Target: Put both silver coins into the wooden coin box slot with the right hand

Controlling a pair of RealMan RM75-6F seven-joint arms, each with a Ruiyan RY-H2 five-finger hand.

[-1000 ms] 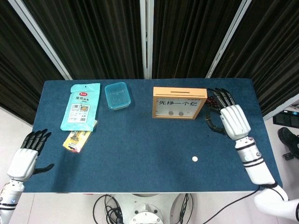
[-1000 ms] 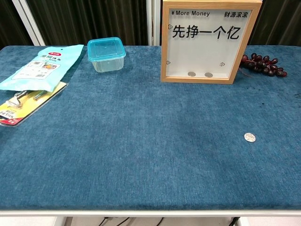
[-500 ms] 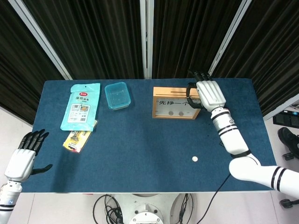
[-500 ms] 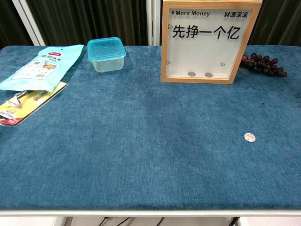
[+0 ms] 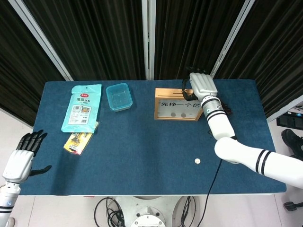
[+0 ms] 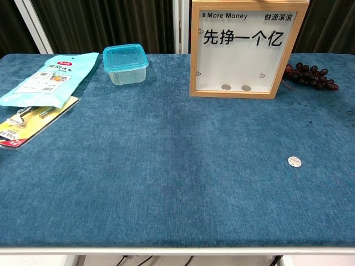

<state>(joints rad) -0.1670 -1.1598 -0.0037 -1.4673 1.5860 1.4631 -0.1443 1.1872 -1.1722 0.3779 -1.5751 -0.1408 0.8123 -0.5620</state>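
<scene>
While your right hand (image 5: 202,85) hovers over the wooden coin box (image 5: 182,104) at upper centre, one silver coin (image 5: 198,161) lies well below; whether those curled fingers pinch anything is hidden.

Desk (image 6: 166,183): was covered with a blue cloth and filled most of the view.
Wooden coin box (image 6: 247,49): stood upright at the far side, right of centre, with a white front panel and black printed characters.
Inside the box: two coins (image 6: 236,87) lay side by side at the bottom of the window.
Silver coin (image 6: 294,161): lay flat on the cloth, well apart from the box, toward the right edge.
Grapes (image 6: 309,76): a dark bunch lay just beside the box, on its right.
Blue container (image 6: 125,64): stood with its lid on, left of the box.
Light blue packet (image 6: 47,78): lay flat at the far left.
Yellow packet (image 6: 30,122): lay partly under the light blue packet, near the left edge.
</scene>
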